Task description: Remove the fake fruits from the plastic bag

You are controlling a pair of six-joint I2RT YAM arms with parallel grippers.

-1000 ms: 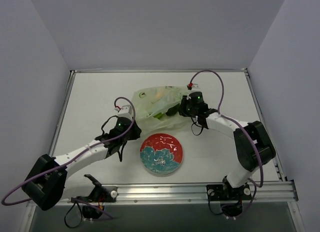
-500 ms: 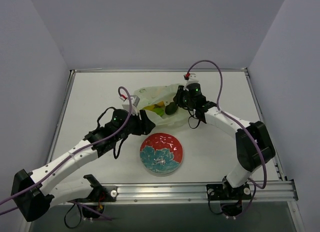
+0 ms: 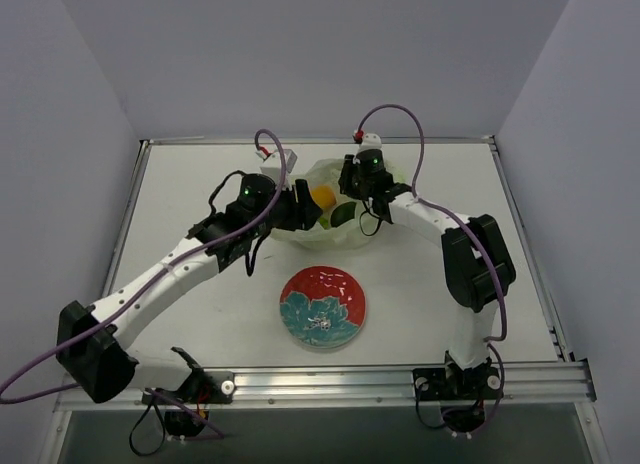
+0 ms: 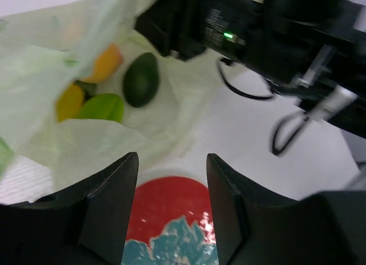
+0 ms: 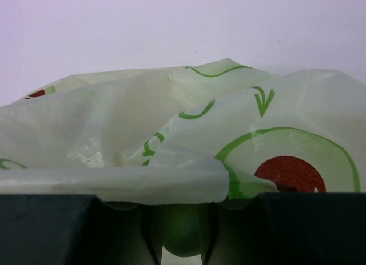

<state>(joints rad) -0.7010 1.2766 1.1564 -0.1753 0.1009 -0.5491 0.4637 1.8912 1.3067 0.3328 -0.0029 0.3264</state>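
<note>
The plastic bag (image 3: 345, 234) lies crumpled at the back middle of the table, its mouth open. In the left wrist view the bag (image 4: 86, 145) holds the dark green oval fruit (image 4: 141, 79), the round orange one (image 4: 103, 62), the light green one (image 4: 102, 107) and the yellow-orange one (image 4: 70, 102). From above I see the orange fruit (image 3: 322, 196) and the dark green fruit (image 3: 342, 214). My left gripper (image 3: 303, 206) is open and empty at the bag's left rim (image 4: 171, 179). My right gripper (image 3: 350, 184) is at the back right rim, shut on bag film (image 5: 180, 199).
The red-and-teal floral plate (image 3: 322, 306) sits in front of the bag and shows between my left fingers (image 4: 166, 213). The right arm's black wrist and cables (image 4: 269, 36) are close above the bag. Grey walls enclose the table.
Both grippers moved toward the back. The bag shifted back with the right gripper and its mouth opened, showing the fruits. The left gripper came from left of the plate up to the bag.
</note>
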